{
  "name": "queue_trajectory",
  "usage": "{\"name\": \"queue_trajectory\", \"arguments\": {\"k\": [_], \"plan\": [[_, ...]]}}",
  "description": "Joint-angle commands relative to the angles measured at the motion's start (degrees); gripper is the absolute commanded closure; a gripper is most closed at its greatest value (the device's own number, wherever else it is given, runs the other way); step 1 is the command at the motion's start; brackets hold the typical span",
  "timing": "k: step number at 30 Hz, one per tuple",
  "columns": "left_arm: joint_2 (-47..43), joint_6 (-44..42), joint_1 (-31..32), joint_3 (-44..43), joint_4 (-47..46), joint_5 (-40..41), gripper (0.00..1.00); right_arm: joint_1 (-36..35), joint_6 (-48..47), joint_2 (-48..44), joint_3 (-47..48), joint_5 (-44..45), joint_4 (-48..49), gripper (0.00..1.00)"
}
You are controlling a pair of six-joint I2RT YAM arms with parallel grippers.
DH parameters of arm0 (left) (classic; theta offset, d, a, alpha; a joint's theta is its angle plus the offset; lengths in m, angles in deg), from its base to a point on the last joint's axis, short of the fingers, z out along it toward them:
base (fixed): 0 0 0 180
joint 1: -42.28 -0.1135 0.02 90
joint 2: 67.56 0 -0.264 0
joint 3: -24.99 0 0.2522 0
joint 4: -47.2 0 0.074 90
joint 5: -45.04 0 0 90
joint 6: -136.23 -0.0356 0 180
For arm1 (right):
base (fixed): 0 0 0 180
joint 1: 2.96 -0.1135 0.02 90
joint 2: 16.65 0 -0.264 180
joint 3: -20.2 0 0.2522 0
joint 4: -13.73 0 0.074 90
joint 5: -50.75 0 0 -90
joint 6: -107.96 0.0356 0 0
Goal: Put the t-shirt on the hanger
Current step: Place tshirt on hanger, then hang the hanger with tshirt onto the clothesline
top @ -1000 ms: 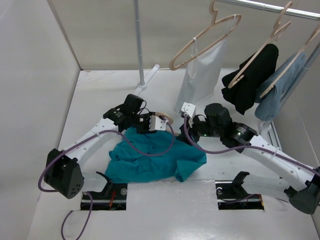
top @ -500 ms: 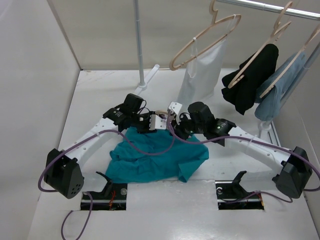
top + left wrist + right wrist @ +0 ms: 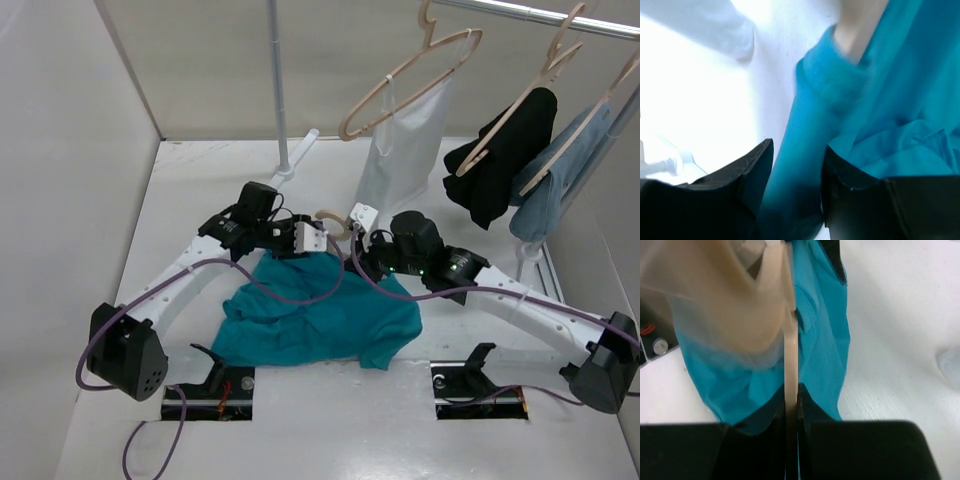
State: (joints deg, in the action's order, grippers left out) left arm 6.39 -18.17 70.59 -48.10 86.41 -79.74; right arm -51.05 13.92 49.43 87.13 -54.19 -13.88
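Observation:
The teal t-shirt (image 3: 320,320) lies crumpled on the white table, its upper edge lifted between both grippers. My left gripper (image 3: 322,245) is shut on a fold of the t-shirt near the collar; in the left wrist view (image 3: 797,150) teal cloth (image 3: 890,100) fills the gap between the jaws. My right gripper (image 3: 352,258) is shut on the pale wooden hanger (image 3: 791,365), gripping a thin arm of it edge-on over the cloth (image 3: 825,340). The hanger's hook (image 3: 330,218) pokes up between the two grippers. The rest of the hanger is hidden by cloth and arms.
A rail at the back right holds a white sleeveless top (image 3: 405,140), a black garment (image 3: 505,160) and a pale blue garment (image 3: 560,175) on alike hangers. A grey pole (image 3: 280,90) stands at the back. Two black stands (image 3: 215,375) (image 3: 470,372) sit at the near edge.
My right arm swung left toward the left gripper, then eased back right a little. My left gripper rose slightly. The t-shirt's right side shifted right, and the hanger's hook still shows.

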Motion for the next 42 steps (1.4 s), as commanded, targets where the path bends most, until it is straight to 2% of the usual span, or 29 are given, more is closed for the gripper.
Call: {"name": "queue_trajectory", "arguments": {"k": [1, 8, 10, 14, 16, 17, 19, 24, 25, 27, 29, 31, 34, 36, 40, 42], "plan": [[-2.67, 3.32, -8.97, -1.93, -0.13, 5.51, 0.84, 1.43, 0.87, -7.63, -1.83, 3.51, -8.03, 1.00], [-1.27, 2.00, -14.24, -1.40, -2.86, 6.75, 0.84, 2.83, 0.87, -10.10, -0.17, 4.57, -12.51, 1.00], [-1.27, 1.30, -14.25, -3.59, -1.82, 5.61, 0.76, 2.83, 0.87, -10.10, 0.44, 4.57, -12.52, 1.00], [-2.67, 2.43, -14.25, -5.09, -0.14, -0.80, 0.43, 2.83, 1.39, -8.09, 3.51, 4.04, -12.52, 1.00], [-5.04, 6.11, -14.25, -5.09, -3.29, -3.18, 0.15, 2.83, 2.00, -6.94, 5.36, 5.61, -12.52, 1.00], [-6.00, 11.70, -14.25, -5.09, -5.31, -3.18, 0.00, 2.83, 2.01, -6.41, 7.37, 6.14, -12.52, 1.00], [-9.16, 18.57, -14.25, -3.08, -12.66, -1.27, 0.00, 2.31, 3.67, -5.53, 9.40, 8.68, -13.04, 1.00], [-16.46, 35.01, -14.25, 0.61, -22.53, 3.48, 0.00, -0.59, 7.89, -2.28, 14.85, 12.91, -11.74, 1.00], [-19.52, 43.22, -14.25, 2.53, -26.12, 4.89, 0.00, -1.20, 9.20, -0.88, 15.56, 13.61, -9.73, 1.00], [-22.35, 48.82, -14.25, 3.17, -26.86, 6.84, 0.00, -3.22, 10.09, 1.05, 18.44, 15.29, -7.26, 1.00], [-26.03, 53.13, -14.25, 3.17, -24.85, 6.84, 0.00, -4.89, 11.15, 5.00, 21.09, 17.39, -5.32, 1.00], [-27.98, 54.56, -14.25, 3.17, -21.86, 2.46, 0.02, -7.00, 13.16, 7.91, 25.29, 20.99, -2.60, 1.00], [-30.53, 54.56, -13.30, 2.47, -15.36, -0.20, 0.23, -8.58, 20.71, 13.09, 30.82, 27.83, 0.66, 1.00], [-31.15, 53.77, -11.37, -0.25, -8.01, 2.51, 0.29, -10.17, 25.56, 17.31, 35.32, 34.16, -0.39, 1.00], [-30.10, 51.04, -11.35, -5.35, 1.94, 6.03, 0.28, -16.14, 26.09, 23.64, 45.60, 57.58, 0.83, 1.00], [-30.10, 50.34, -11.35, -7.80, 4.68, 6.74, 0.25, -16.77, 28.01, 28.80, 52.28, 61.24, 0.84, 1.00]]}}
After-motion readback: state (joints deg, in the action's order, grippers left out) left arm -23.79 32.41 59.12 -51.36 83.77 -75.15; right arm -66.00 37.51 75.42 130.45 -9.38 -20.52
